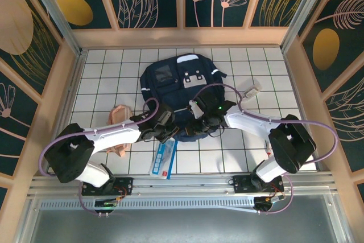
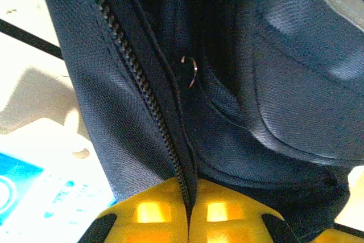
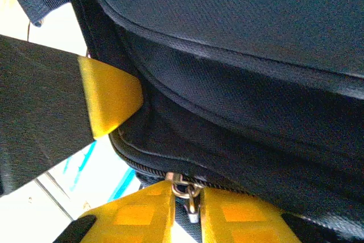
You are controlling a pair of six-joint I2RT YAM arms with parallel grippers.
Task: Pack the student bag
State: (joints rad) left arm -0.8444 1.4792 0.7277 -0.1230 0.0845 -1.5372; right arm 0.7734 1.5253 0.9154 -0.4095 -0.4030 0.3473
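Observation:
The navy student bag [image 1: 179, 78] lies flat in the middle of the tiled table, its near end toward the arms. Both grippers meet at that near edge. My left gripper [image 1: 172, 131] [image 2: 189, 200] is shut, its yellow fingers pinching the bag's fabric right along the black zipper teeth [image 2: 136, 78]. My right gripper [image 1: 194, 126] [image 3: 192, 214] stands slightly open, and the metal zipper pull [image 3: 186, 190] hangs in the narrow gap between its fingers. A yellow finger of the left gripper [image 3: 108, 95] presses the bag's edge just to the left.
A blue-and-white flat package [image 1: 164, 159] [image 2: 34, 197] lies on the table just under the near edge of the bag. A pink pouch [image 1: 119, 113] sits left of the bag by the left arm. A small white item [image 1: 253, 89] lies at right. Walls enclose the table.

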